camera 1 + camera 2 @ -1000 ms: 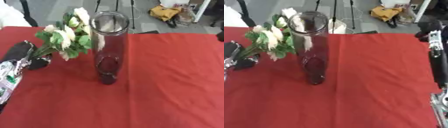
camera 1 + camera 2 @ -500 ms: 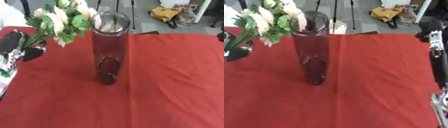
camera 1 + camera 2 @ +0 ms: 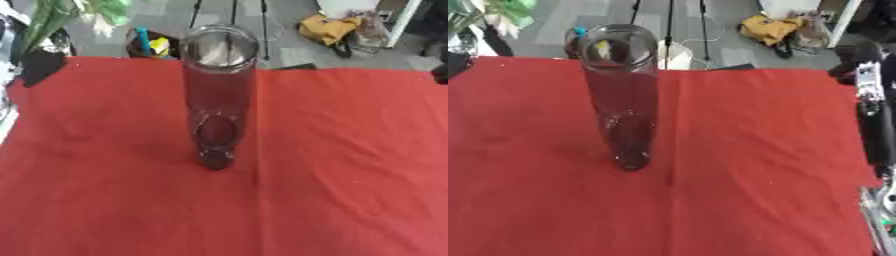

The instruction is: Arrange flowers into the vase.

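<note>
My left hand (image 3: 39,62) showed only as a dark shape at the upper left edge of the left eye view, just below the green stems and leaves of the bunch of flowers (image 3: 66,12). The stems ran down toward that dark shape, and its fingers were curled round them. The bunch stood high, cut off by the top edge, up and to the left of the vase and apart from it.

The tall clear glass cylinder vase (image 3: 219,95) stood upright near the middle of the worktop, on the red cloth (image 3: 350,175) that covered it. I saw nothing inside the vase; the red cloth showed through its wall and its round mouth was open.

My right arm came in only in the right eye view, as a black and silver limb along the right edge (image 3: 877,115). I could not make out its hand or how its fingers stood.

The right eye view showed pale blossoms of the bunch at its top left corner, where the left eye view gave mostly green leaves. In the left eye view the pale strip at the cloth's left border was my left arm. Beyond the far edge of the cloth lay a grey floor with a yellow bag (image 3: 328,30) on it.
</note>
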You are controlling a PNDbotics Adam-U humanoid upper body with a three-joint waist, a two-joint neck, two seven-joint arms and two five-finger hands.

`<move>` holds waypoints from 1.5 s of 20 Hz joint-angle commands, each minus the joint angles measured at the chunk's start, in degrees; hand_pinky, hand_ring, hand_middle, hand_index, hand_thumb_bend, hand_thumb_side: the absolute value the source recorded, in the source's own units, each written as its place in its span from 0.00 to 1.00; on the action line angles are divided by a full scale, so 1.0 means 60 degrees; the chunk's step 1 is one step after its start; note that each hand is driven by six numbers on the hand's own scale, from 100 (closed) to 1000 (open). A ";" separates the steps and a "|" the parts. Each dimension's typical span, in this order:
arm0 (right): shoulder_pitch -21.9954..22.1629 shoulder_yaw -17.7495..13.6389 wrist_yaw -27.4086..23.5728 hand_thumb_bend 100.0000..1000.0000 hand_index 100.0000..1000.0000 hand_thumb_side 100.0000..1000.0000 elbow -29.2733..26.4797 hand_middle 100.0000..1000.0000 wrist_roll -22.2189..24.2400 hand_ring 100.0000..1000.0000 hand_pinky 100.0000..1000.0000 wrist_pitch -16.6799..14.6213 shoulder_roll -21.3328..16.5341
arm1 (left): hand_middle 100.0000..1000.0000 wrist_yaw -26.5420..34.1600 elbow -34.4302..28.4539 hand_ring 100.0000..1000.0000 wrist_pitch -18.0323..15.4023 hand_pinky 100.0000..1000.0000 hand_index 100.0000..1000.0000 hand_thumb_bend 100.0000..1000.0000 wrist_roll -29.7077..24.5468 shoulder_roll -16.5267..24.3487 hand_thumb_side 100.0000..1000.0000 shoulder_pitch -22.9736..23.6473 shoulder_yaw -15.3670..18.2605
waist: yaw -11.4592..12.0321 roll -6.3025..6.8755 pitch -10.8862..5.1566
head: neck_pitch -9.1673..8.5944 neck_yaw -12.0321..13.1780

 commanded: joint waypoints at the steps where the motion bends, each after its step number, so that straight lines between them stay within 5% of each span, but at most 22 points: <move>1: -0.0086 -0.0088 -0.0050 0.00 0.70 1.00 -0.0180 0.46 -0.0025 0.77 0.65 -0.0025 -0.0089 | 0.00 0.0491 -0.0503 0.00 -0.0068 0.00 0.00 0.00 0.0508 0.0408 0.55 -0.0285 0.0156 | -0.0034 0.0058 -0.0298 | 0.0096 -0.0106; 12: -0.0052 -0.0040 -0.0057 0.00 0.69 1.00 -0.0180 0.46 0.0014 0.77 0.65 -0.0059 -0.0064 | 0.00 0.2091 -0.0919 0.00 -0.0184 0.00 0.00 0.00 0.1581 -0.0054 0.60 -0.1113 0.0127 | -0.0321 0.0180 -0.0393 | 0.0114 0.0069; 30: 0.0081 0.0049 -0.0054 0.00 0.70 1.00 -0.0180 0.46 0.0125 0.77 0.65 -0.0046 -0.0167 | 0.00 0.4748 -0.0149 0.00 -0.0917 0.00 0.00 0.05 0.2785 -0.0690 0.69 -0.2650 0.0462 | -0.0716 0.0484 -0.0597 | 0.0045 0.0250</move>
